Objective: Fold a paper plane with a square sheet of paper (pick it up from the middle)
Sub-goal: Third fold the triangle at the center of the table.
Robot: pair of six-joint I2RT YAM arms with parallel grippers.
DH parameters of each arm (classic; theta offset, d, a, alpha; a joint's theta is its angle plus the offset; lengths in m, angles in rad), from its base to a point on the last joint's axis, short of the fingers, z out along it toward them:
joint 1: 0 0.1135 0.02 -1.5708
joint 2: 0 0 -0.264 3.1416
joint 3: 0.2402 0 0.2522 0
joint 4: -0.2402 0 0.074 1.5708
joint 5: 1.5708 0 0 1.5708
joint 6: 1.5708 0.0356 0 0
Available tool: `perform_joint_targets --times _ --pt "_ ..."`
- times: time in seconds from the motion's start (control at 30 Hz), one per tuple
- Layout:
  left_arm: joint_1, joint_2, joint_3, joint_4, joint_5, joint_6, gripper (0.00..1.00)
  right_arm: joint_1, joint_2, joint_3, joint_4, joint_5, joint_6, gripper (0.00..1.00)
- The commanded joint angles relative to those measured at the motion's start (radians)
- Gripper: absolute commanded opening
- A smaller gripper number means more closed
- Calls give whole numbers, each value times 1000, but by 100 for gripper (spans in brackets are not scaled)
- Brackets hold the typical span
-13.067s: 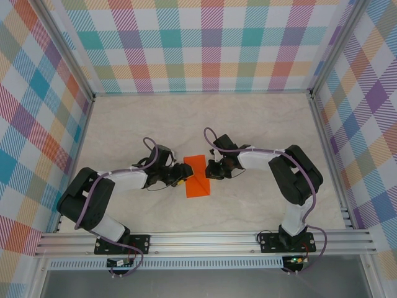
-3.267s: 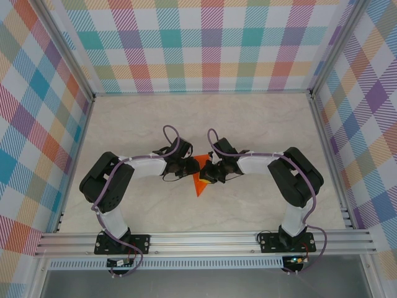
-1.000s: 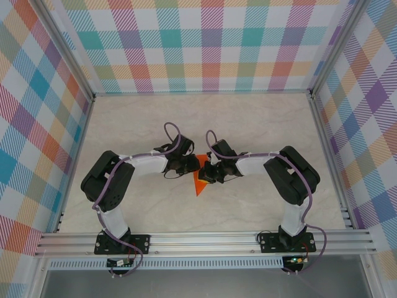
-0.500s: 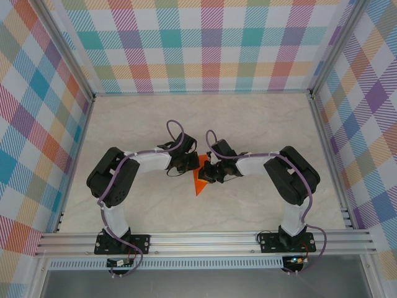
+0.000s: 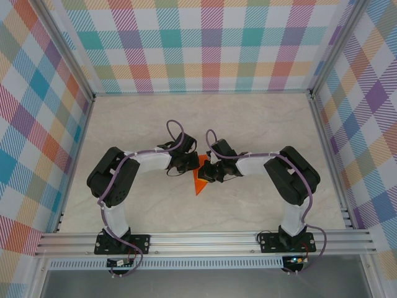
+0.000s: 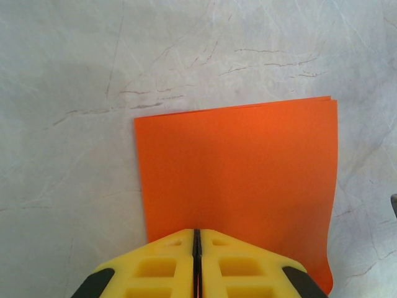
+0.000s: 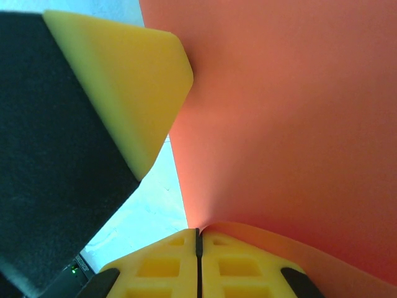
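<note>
The orange sheet of paper (image 5: 199, 184) lies folded at the table's middle, its sharp point toward the near edge. In the left wrist view the folded sheet (image 6: 242, 167) is a flat layered rectangle on the marble. My left gripper (image 6: 196, 231) is shut on its near edge, with a sliver of orange in the seam. From above, the left gripper (image 5: 193, 165) sits at the paper's upper left. My right gripper (image 5: 206, 174) is at the upper right. The right gripper (image 7: 198, 230) is shut on a curled edge of the sheet (image 7: 291, 124). A left finger (image 7: 136, 81) touches that sheet's edge.
The pale marble tabletop (image 5: 260, 124) is fenced by checked walls (image 5: 205, 43) at the back and both sides. An aluminium rail (image 5: 205, 239) carries both arm bases along the near edge. Purple cables loop above each wrist.
My left gripper's jaws have closed on the paper's edge, and the left arm's elbow has shifted slightly. The right gripper has moved a little, and the paper has been folded over.
</note>
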Motion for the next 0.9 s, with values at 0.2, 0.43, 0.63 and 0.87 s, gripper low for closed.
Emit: perform_joint_targets --times 0.2,0.43,0.63,0.87 --pt "3 24 -15 -24 20 9 10 0 0 7 25 10 -16 7" --pt "2 19 -17 -24 24 9 10 0 21 18 9 5 -28 7" --pt "3 -1 -15 -35 20 10 10 0 37 14 -8 16 -29 7" --pt "10 -58 8 -74 -19 2 12 0 49 18 -18 28 -23 10"
